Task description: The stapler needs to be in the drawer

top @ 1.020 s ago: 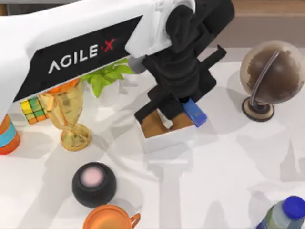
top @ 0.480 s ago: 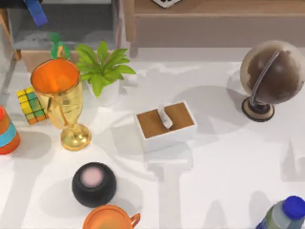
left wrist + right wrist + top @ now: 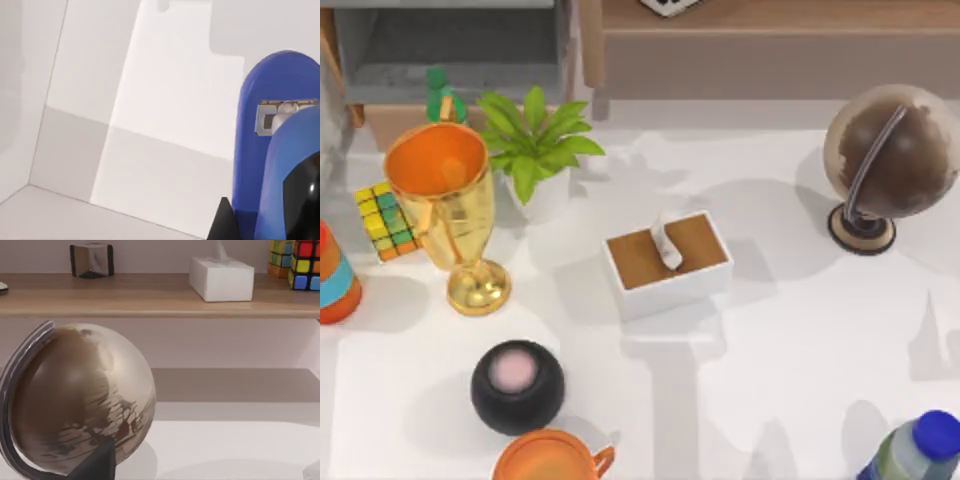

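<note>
Stapler (image 3: 260, 165), blue, rigid and likely light with a slick rounded shell, sits close before the left wrist camera against pale grey walls, seemingly pinched in the left end effector, best held across its slim flat sides, above the drawer (image 3: 460, 50).
</note>
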Tool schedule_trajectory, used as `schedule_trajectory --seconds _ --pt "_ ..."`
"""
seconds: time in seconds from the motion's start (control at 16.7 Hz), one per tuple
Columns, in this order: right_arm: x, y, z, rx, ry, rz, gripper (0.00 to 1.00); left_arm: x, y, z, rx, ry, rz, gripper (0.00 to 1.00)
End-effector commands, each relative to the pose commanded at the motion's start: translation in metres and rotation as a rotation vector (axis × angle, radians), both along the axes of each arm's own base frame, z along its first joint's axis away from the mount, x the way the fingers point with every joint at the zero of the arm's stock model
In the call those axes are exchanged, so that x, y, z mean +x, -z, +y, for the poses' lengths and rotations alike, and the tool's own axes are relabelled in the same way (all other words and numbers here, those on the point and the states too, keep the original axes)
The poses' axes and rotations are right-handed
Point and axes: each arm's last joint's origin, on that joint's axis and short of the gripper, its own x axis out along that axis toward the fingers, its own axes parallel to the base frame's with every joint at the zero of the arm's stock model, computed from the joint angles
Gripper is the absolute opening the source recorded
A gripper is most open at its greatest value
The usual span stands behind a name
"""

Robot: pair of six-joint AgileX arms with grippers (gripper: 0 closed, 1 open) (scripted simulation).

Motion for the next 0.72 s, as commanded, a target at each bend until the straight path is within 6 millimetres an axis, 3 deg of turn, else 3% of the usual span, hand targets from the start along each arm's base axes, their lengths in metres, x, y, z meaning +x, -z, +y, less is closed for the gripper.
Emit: schedule_trajectory --seconds 0.18,0.36,0.48,0.72 --pt "0.0 0.0 0.0 0.0 0.0 0.0 1.0 0.006 0.044 0.037 -0.05 0.101 0.088 0.0" --pt "0.0 0.0 0.0 0.0 0.0 0.0 1.0 0.008 0.077 0.049 -0.114 0.198 0.164 0.0" --pt "0.0 0.0 0.0 0.0 0.0 0.0 1.0 0.008 0.089 0.05 -0.145 0.238 0.202 0.0" --pt "0.0 0.0 0.0 0.0 0.0 0.0 1.0 0.007 0.092 0.05 -0.152 0.248 0.212 0.0"
